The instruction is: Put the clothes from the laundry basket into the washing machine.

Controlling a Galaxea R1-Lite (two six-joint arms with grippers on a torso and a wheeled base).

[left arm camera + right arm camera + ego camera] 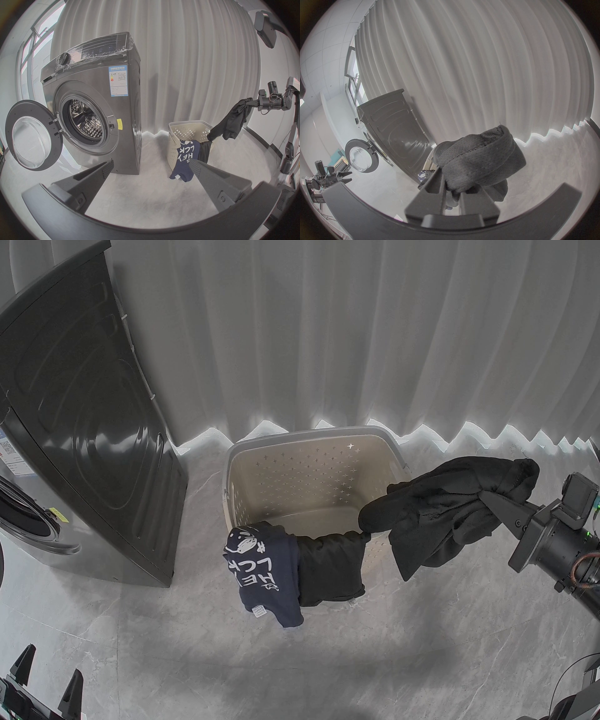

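Washing machine (128, 140): grey front-loader, round door (31, 134) swung open, left of basket | Laundry basket (312, 432): beige, perforated, on floor | Black garment (450, 509): rumpled, held above basket's right rim, clenched in right gripper (494, 501) | Navy printed T-shirt (265, 577): draped over basket's front rim | Left gripper (47, 674): jaws released, holding nothing, well apart from basket

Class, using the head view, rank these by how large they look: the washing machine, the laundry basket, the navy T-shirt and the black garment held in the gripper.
1. washing machine
2. laundry basket
3. black garment in the right gripper; it hangs nearer the camera, so its rank against the basket is unsure
4. navy T-shirt
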